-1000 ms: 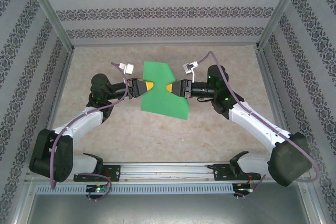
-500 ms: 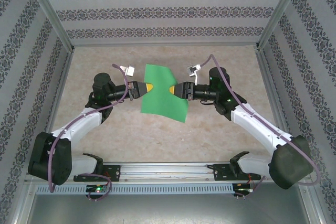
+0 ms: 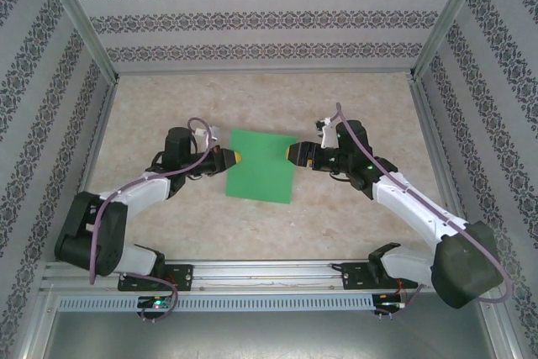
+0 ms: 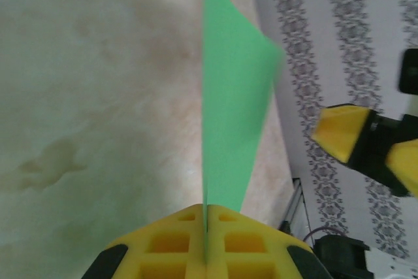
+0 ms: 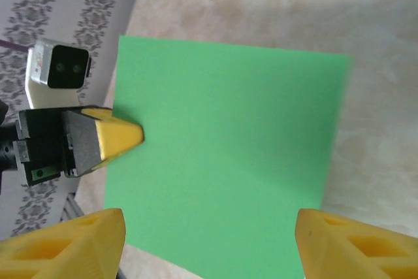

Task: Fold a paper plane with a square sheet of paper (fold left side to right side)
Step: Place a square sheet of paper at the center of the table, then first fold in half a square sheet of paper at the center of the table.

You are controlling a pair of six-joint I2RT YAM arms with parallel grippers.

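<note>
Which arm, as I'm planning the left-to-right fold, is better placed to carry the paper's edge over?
Left, probably: the left gripper is shut on the left edge of the green sheet; the right gripper stands open at the right edge.

The square sheet of paper (image 3: 261, 166) is seen in a plain, matte bright green, with no print on it. The worktop (image 3: 168, 98) is coloured pale beige and mottled with faint cream and tan clouding. The walls (image 3: 269, 18) are papered in off-white and banded with stripes of dark grey ornamental motifs. The left arm (image 3: 139, 195) and the right arm (image 3: 416, 208) are finished in white along their links and in black at their joints, and a purple cable (image 3: 198, 122) is run along each. The left jaws and the right jaws are moulded in bright yellow on black mounts. The rail (image 3: 269, 271) at the near edge is left in bare silver metal.
</note>
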